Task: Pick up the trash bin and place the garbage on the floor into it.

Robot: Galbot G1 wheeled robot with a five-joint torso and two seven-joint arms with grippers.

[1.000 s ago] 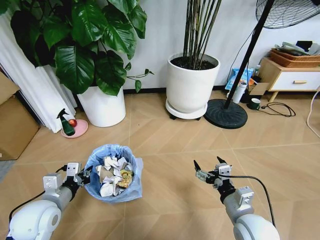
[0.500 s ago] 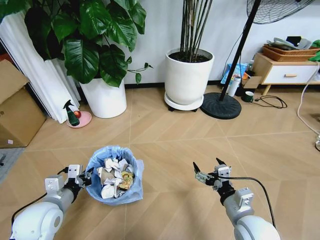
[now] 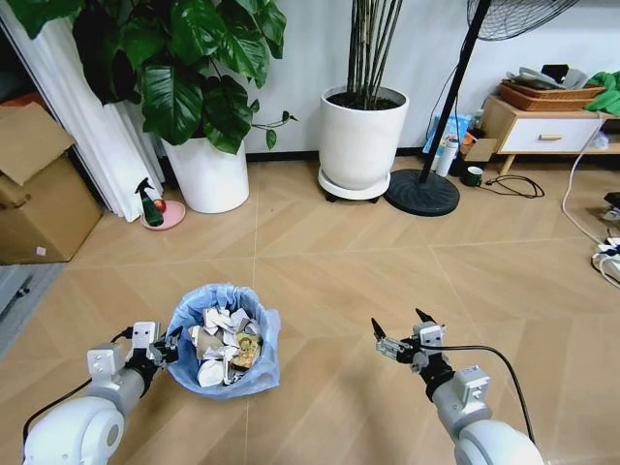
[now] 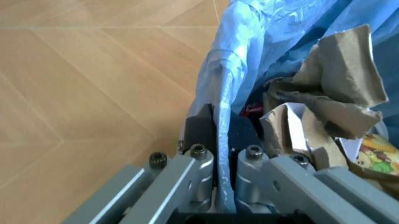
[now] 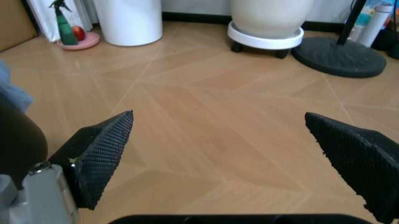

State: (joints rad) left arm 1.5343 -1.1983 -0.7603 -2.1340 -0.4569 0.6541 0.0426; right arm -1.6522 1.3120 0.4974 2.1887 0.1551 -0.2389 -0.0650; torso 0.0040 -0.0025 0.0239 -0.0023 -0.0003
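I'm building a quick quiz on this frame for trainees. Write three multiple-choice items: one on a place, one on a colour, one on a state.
1. Where does the left gripper hold the trash bin?
A. its rim
B. its underside
C. a side handle

2. What colour is the bin's bag?
A. black
B. light blue
C. red

3. How is the right gripper?
A. shut on a wrapper
B. shut, empty
C. open, empty

Answers: 1 A, the left wrist view shows the fingers pinching the bag-covered rim. 2 B, the draped liner is light blue. 3 C, the fingertips stand apart over bare floor.
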